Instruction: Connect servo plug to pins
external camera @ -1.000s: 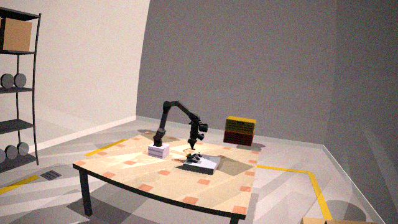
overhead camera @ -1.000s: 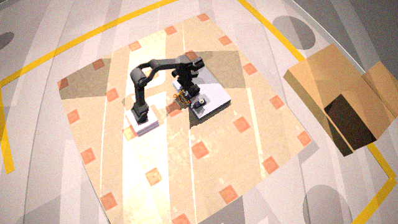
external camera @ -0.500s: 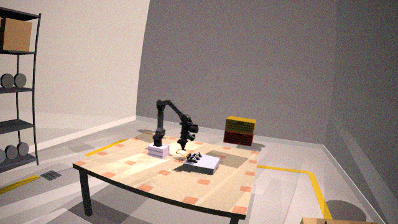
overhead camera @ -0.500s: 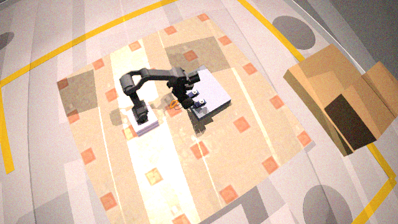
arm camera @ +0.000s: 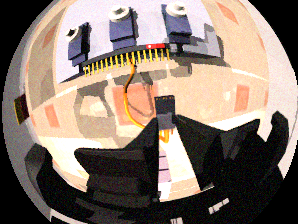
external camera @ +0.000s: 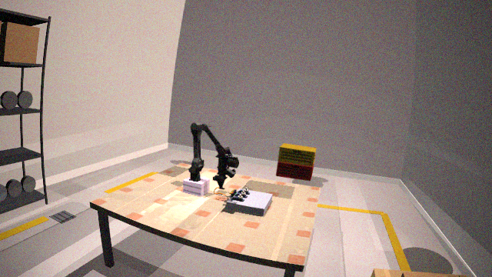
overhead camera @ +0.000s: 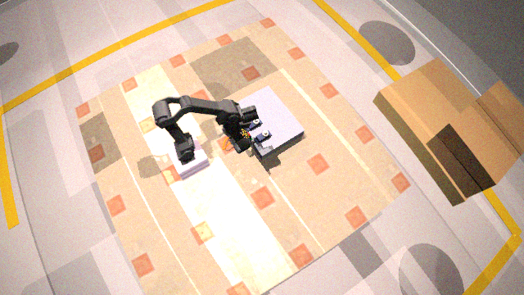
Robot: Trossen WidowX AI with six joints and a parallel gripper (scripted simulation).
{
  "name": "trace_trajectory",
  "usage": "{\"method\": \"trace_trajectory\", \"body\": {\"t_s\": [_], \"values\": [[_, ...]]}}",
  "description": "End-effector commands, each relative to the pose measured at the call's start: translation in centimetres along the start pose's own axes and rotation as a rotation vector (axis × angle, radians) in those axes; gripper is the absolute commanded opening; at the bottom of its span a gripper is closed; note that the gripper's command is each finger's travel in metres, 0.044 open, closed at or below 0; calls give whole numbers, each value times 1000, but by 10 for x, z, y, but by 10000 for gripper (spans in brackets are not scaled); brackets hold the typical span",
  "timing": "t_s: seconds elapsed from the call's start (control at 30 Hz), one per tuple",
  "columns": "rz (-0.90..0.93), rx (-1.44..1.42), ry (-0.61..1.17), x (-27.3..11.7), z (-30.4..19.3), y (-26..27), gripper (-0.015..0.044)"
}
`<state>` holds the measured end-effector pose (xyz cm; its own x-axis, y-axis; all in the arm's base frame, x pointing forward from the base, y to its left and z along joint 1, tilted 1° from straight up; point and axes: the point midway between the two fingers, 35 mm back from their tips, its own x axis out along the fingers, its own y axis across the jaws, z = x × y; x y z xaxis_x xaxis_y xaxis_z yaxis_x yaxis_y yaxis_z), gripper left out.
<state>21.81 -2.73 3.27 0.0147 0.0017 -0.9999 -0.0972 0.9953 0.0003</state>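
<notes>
My gripper (arm camera: 165, 120) (external camera: 221, 187) is shut on the small dark plug (arm camera: 165, 106). The plug sticks out past the fingertips, its socket end toward the holder. In the wrist view the orange lead (arm camera: 127, 102) loops from behind the plug up to the row. The holder (overhead camera: 282, 119) (external camera: 255, 200) (arm camera: 97, 30) is a pale block with blue servos with white horns (arm camera: 119, 13). Its row of yellow pins (arm camera: 111, 62) faces the gripper. A red band (arm camera: 155, 46) marks pins near the right end; the dot is too small to tell. The plug is apart from the pins, below the band in the wrist view.
The arm's pale base block (overhead camera: 192, 164) (external camera: 195, 186) stands on the table, on the side of the holder where the pins are. Servo bodies (arm camera: 177, 27) rise just behind the pins. Cardboard boxes (overhead camera: 413, 102) lie beyond the table.
</notes>
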Motion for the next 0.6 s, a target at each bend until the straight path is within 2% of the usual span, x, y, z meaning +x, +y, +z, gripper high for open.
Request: {"method": "trace_trajectory", "body": {"t_s": [0.0, 0.57], "values": [[0, -6, 17, 19, -5, 0, 0], [0, -6, 14, 19, 30, 1, 0]]}}
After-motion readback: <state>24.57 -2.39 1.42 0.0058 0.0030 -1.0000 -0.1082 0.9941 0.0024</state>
